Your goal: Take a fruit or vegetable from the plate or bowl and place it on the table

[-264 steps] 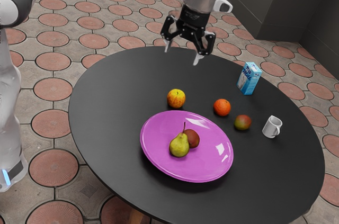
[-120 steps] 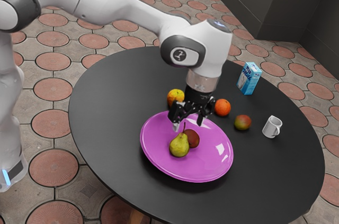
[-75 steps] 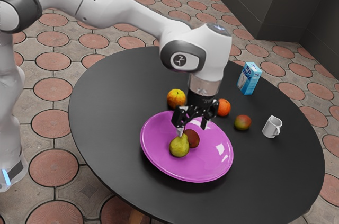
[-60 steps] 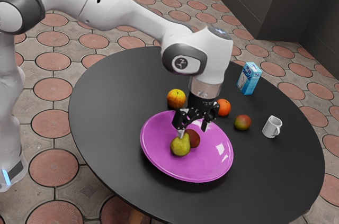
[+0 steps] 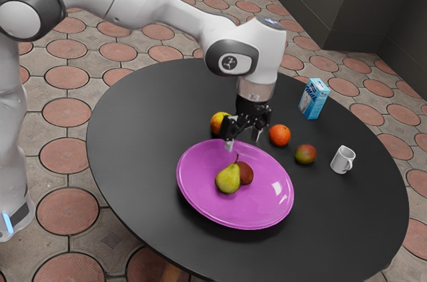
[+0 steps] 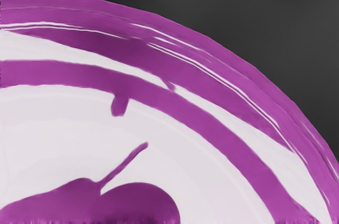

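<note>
Magenta plate [image 5: 200,182] on a dark bench [image 5: 143,119] holds a yellow-green pear [image 5: 227,181] beside a reddish fruit [image 5: 247,173], as a robot's black hand [image 5: 243,143] hangs above, fingers spread. An orange [image 5: 279,135], milk carton [image 5: 312,100] and white mug [image 5: 342,160] stand on the bench outside the plate.

On the table [image 5: 140,115], the plate [image 5: 193,185] holds a pear [image 5: 227,180] and, just beside it toward the exterior view's right, another fruit [image 5: 246,173]. Behind the plate sits an apple [image 5: 217,123]; rightward follow an orange [image 5: 280,135], a mango [image 5: 305,155] and a mug [image 5: 341,160], with a milk carton [image 5: 312,101] behind them near the table's far-right edge.
</note>
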Controlling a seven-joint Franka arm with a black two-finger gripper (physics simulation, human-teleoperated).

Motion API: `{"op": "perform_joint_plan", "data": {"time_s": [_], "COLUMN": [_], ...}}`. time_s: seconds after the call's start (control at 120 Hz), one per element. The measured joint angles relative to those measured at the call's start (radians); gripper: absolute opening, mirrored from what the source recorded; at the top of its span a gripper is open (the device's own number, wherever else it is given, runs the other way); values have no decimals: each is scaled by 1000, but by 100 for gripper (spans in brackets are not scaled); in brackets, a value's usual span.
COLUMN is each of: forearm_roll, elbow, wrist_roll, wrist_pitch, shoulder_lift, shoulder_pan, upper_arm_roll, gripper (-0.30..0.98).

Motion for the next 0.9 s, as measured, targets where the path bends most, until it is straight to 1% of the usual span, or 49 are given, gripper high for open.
{"op": "perform_joint_plan", "data": {"time_s": [0.175, 0.283, 0.358, 0.417, 0.558, 0.9], "forearm_roll": [17, 50, 63, 69, 74, 70], "elbow": [25, 54, 91, 118, 138, 125], "wrist_roll": [9, 19, 28, 36, 55, 85], "wrist_pitch": [9, 13, 15, 16, 19, 44], "shoulder_lift": [3, 1, 28, 52, 94, 137], "shoulder_pan": [-40, -74, -86, -76, -12, -21], "upper_arm_roll": [-2, 0, 1, 1, 1, -1], "gripper": [69, 69, 69, 69, 69, 69]}}
